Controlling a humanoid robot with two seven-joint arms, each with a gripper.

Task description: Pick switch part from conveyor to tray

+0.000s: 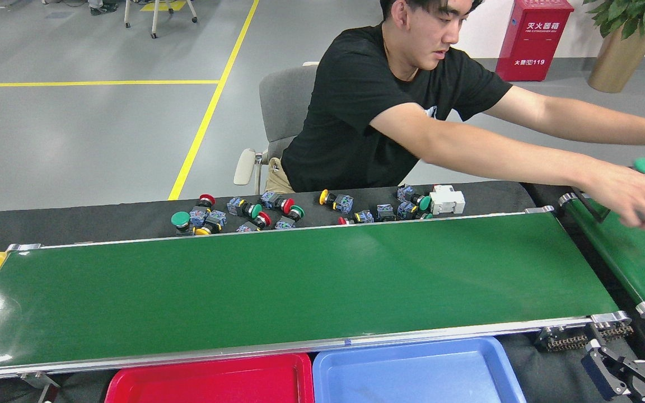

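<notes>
While belt is bare: wait.
Right gripper: jaws spread, empty.
Left gripper: unseen.
Conveyor: just beyond jaws.
Switch parts: far past jaws, beyond belt.
Blue tray: beside jaws.

Glossy dark-green conveyor bare, switch parts scattered behind it, red tray and blue tray in front
</notes>
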